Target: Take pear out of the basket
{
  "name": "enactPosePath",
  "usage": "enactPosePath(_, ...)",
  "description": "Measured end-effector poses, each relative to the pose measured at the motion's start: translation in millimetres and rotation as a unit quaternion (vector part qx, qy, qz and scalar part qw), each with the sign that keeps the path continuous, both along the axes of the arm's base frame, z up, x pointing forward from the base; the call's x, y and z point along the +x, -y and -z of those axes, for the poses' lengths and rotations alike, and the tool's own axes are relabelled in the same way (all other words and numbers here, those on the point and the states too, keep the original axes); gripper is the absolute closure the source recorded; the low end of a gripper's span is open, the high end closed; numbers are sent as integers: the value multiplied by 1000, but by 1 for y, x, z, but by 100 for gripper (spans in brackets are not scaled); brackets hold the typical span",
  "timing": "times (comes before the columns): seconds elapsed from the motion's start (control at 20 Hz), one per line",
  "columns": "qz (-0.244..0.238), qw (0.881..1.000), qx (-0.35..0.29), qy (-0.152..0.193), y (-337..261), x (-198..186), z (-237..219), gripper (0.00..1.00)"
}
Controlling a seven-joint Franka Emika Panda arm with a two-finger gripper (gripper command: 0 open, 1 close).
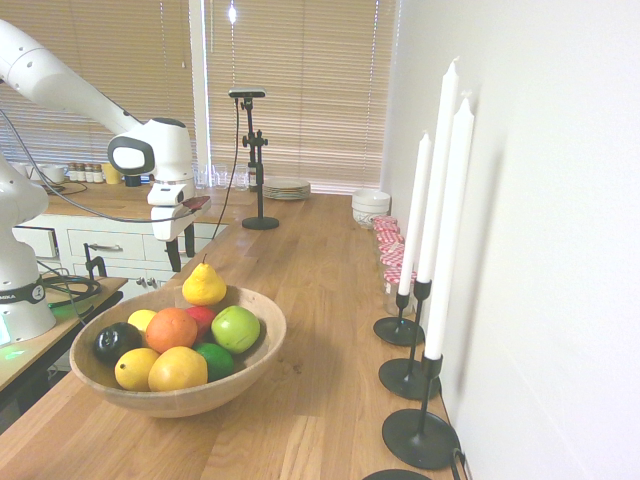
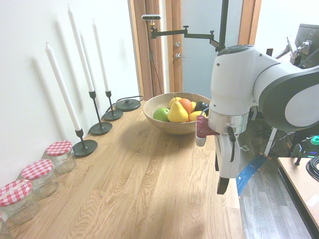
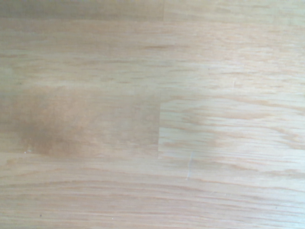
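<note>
1. The pear (image 1: 203, 285) sits upright in the basket (image 1: 255, 360), at the rim side nearest the arm, its stem pointing up; the second exterior view shows it at the front of the fruit pile (image 2: 177, 112).
2. Fruit packed round it in the first exterior view: an orange (image 1: 171, 329), a red fruit (image 1: 202, 317) just behind that, a green apple (image 1: 235, 328), a lime (image 1: 214, 359), a dark fruit (image 1: 117, 342), and three round yellow ones (image 1: 177, 369) (image 1: 135, 368) (image 1: 142, 319). The pear touches its neighbours but nothing lies on top of it.
3. The gripper (image 1: 181, 254) hangs above the wooden counter (image 1: 310, 300), beside the basket and clear of it, pointing down. Its two fingers stand apart and hold nothing.
4. In the second exterior view only one finger (image 2: 223, 185) is plain; the other is hidden behind the hand.
5. The wrist view shows only bare wood grain, slightly blurred.
6. Along the wall stand white candles in black holders: three (image 1: 443, 210) in the first exterior view, with a further black base (image 1: 397, 475) cut off at the bottom edge.
7. Red-checked lidded jars: three (image 2: 60, 155) in the second exterior view, and a fourth cut off at the corner.
8. Stacked plates (image 1: 286, 187) and bowls (image 1: 371, 207) sit at the counter's far end.
</note>
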State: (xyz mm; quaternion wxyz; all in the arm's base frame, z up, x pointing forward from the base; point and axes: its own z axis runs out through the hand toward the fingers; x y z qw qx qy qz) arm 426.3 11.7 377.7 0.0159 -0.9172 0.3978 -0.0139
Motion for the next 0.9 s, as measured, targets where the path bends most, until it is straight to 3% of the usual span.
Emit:
enactPosePath(0.35, 12, 1000, 1, 7, 11, 4, -13, 0)
enactPosePath(0.9, 89, 994, 5, 67, 112, 18, -145, 0)
